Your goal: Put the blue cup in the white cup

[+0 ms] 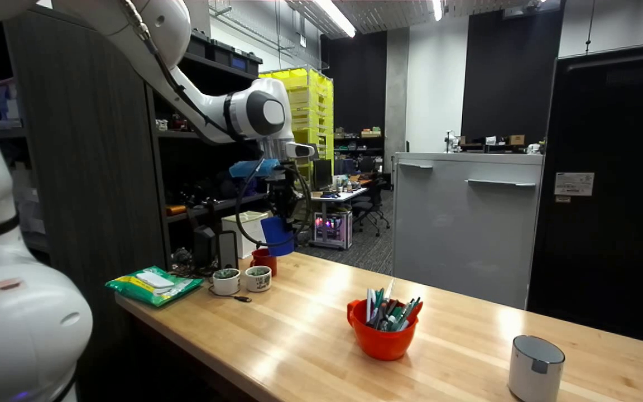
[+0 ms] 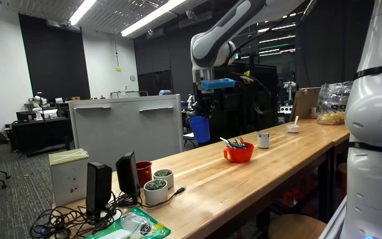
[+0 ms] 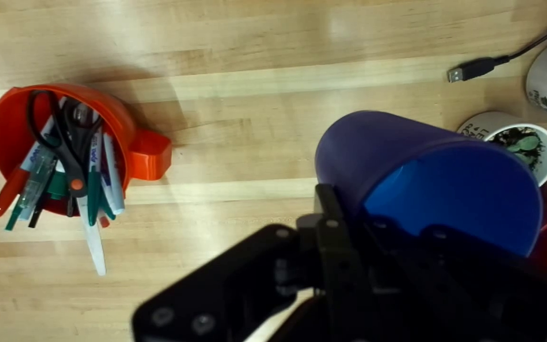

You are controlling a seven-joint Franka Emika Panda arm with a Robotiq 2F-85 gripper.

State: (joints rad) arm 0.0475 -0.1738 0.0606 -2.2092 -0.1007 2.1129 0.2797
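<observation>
My gripper (image 3: 344, 202) is shut on the wall of a blue cup, with one finger outside and one inside the cup. The blue cup (image 3: 454, 185) is tilted, and its open mouth shows in the wrist view. In both exterior views the blue cup (image 1: 278, 237) (image 2: 200, 129) hangs below the gripper (image 1: 283, 216) (image 2: 205, 115), above the level of the wooden table. A white cup (image 1: 529, 373) stands upright on the table, far from the gripper and beyond the red pen cup. It also shows in an exterior view (image 2: 263, 141). The white cup is out of the wrist view.
A red cup of pens and scissors (image 1: 383, 341) (image 3: 150, 154) stands between gripper and white cup. Two potted succulents (image 2: 155, 194) (image 2: 164, 179), a dark red mug (image 2: 144, 171), speakers (image 2: 98, 189), cables and a green bag (image 1: 154, 286) sit at one end. A small bowl (image 2: 292, 128) stands farther along.
</observation>
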